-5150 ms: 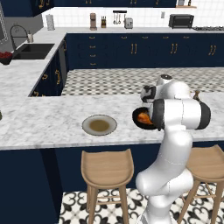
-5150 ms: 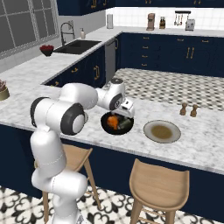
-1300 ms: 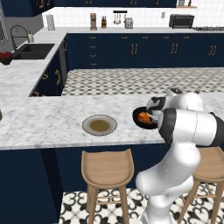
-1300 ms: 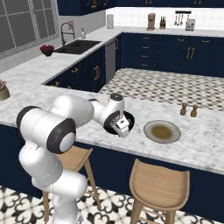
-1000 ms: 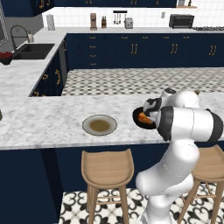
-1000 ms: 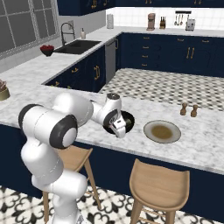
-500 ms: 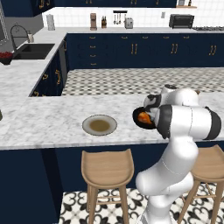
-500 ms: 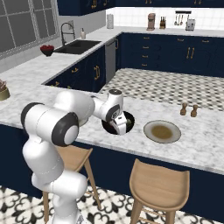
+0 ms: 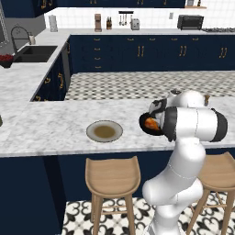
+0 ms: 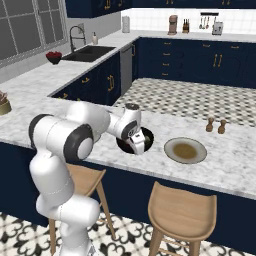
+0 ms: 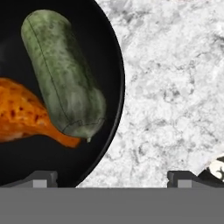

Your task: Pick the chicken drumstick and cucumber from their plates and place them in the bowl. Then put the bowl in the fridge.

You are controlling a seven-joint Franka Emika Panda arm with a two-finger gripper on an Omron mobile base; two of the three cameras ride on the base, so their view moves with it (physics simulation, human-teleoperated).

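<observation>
Between the spread jaws sits the bowl (image 11: 52,166) rim: one fingertip over the black interior, the other over bare marble counter (image 11: 175,87) outside. Gripper (image 11: 111,177) wide open, nothing held; judged lined up to pinch the wall and lift the bowl towards the fridge. Cucumber (image 11: 63,74) and chicken drumstick (image 11: 22,111) both lie inside the bowl, ahead of the inner jaw, cucumber resting partly over the drumstick – so the loading step looks done. One plate (image 9: 104,131) stands bare, well to the side of the bowl. Versus five seconds back: hand has swung from above the bowl to low at its rim; over the last second only small settling, jaws unchanged
</observation>
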